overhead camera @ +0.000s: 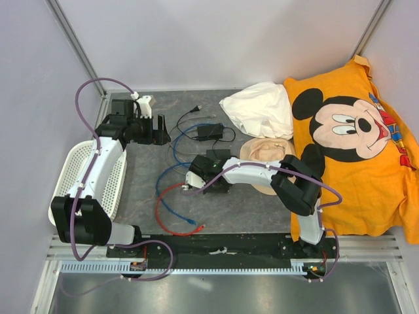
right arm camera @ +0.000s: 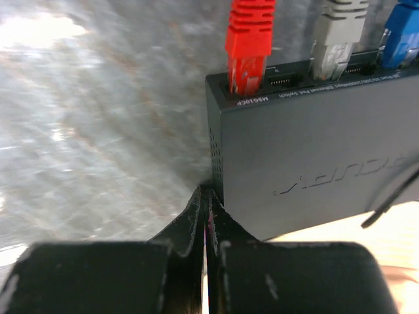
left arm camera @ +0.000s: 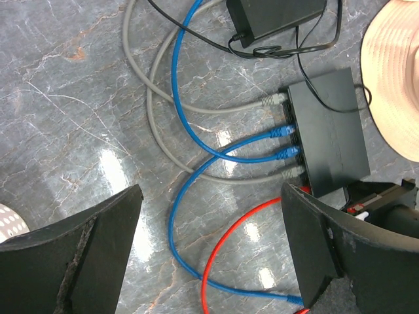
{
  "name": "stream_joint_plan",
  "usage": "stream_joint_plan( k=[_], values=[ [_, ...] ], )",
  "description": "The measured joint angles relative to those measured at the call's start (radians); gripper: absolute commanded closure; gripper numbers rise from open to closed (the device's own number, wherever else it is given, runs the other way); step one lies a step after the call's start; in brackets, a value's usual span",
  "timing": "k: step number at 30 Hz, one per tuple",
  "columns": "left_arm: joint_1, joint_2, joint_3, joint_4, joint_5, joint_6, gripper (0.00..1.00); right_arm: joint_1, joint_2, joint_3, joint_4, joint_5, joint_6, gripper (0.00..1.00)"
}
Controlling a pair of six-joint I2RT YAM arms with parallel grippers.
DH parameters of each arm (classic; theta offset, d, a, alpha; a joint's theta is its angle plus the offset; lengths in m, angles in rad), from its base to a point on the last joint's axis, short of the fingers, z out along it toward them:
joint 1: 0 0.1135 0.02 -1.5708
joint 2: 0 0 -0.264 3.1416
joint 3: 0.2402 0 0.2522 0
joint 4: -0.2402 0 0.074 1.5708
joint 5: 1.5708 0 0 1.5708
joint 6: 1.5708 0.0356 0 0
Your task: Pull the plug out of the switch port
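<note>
- Switch (left arm camera: pixel 334 131): matte black, with pale lettering along its port edge.
- In the switch's ports: red plug (right arm camera: pixel 249 39), grey plug (right arm camera: pixel 340 29), blue plug (right arm camera: pixel 402 33).
- Table (left arm camera: pixel 78 118) under the switch: grey marble pattern with rusty veins.
- Hat (left arm camera: pixel 393 78) beside the switch: tan.
- Power brick (left arm camera: pixel 275 16) near the switch: black.
- Shirt (overhead camera: pixel 366 190) past the hat from the switch: orange, with a cartoon mouse print.

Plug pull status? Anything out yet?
Done: nothing; red plug, grey plug and blue plug all sit in ports of the flat matte black switch box. In hand: right end effector, shut and empty, at the box's corner near the red plug. Remaining: grip, pull. Left end effector open, away from the box.
</note>
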Motion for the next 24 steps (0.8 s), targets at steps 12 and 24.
stream_joint_plan(
  k=[12, 24],
  values=[
    [0.002, 0.005, 0.0, 0.0, 0.0, 0.0, 0.06, -0.062, 0.014, 0.001, 0.075, 0.135, -0.103, 1.0],
    [0.012, 0.025, 0.001, 0.0, 0.0, 0.0, 0.06, -0.098, 0.144, 0.158, 0.103, 0.179, -0.143, 1.0]
  ],
)
